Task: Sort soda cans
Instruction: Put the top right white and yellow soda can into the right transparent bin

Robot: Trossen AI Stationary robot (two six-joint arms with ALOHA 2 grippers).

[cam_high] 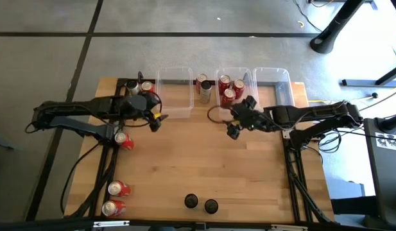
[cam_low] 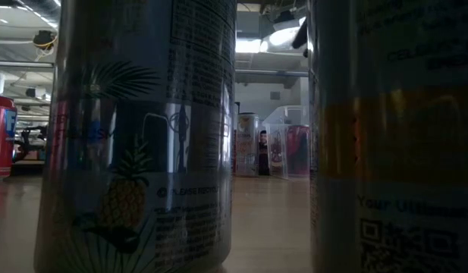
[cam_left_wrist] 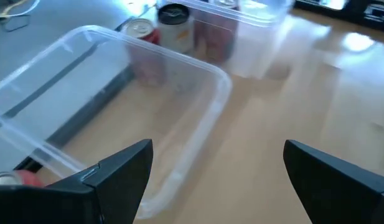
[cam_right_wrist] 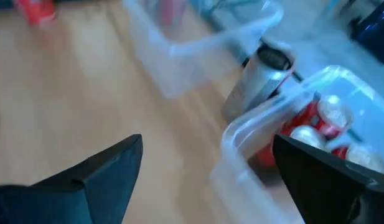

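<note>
Red soda cans: three stand in the middle clear bin (cam_high: 232,90), also seen in the right wrist view (cam_right_wrist: 319,121). One red can (cam_high: 201,81) and a silver-sided can (cam_high: 205,90) stand between the left bin (cam_high: 174,96) and the middle bin. Two cans (cam_high: 140,86) stand left of the left bin. One red can (cam_high: 123,138) is by my left arm, and two (cam_high: 115,197) stand at the near left corner. Two silver cans with black tops (cam_high: 201,203) stand at the near edge. My left gripper (cam_high: 156,115) (cam_left_wrist: 218,149) is open and empty before the left bin. My right gripper (cam_high: 236,119) (cam_right_wrist: 207,142) is open and empty, near the middle bin.
A third clear bin (cam_high: 273,85) stands at the far right with nothing in it. In the low view, the two silver cans (cam_low: 135,136) stand right before the camera and block most of the table. Bare wood (cam_high: 204,160) spans the table's middle.
</note>
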